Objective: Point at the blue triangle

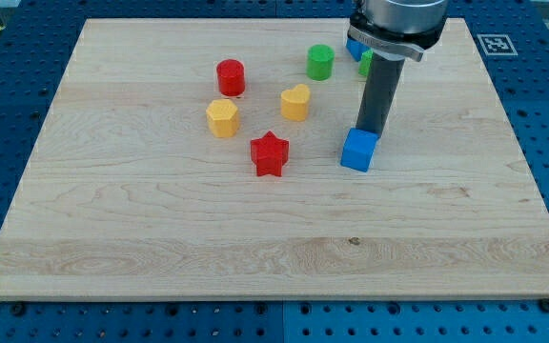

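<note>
My tip is at the end of the dark rod, right of the board's middle. It stands directly against the top side of a blue cube-like block. A second blue block shows only as a small corner near the view's top, mostly hidden behind the arm's body; I cannot make out its shape. It lies well above my tip. A green block next to it is also mostly hidden by the rod.
A green cylinder and a red cylinder stand toward the view's top. A yellow heart, a yellow block and a red star lie left of my tip. The wooden board sits on a blue perforated table.
</note>
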`<control>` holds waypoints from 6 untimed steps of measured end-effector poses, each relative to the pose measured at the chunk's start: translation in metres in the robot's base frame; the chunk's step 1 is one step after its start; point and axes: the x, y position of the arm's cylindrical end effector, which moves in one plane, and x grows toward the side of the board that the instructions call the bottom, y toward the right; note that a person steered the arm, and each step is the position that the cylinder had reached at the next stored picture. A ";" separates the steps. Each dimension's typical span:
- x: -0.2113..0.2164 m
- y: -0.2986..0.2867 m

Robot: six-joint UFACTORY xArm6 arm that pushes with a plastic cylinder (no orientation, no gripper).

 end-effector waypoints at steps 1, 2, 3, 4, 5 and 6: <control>0.007 0.000; 0.007 0.000; -0.009 0.029; -0.040 0.060; -0.084 0.075; -0.138 0.079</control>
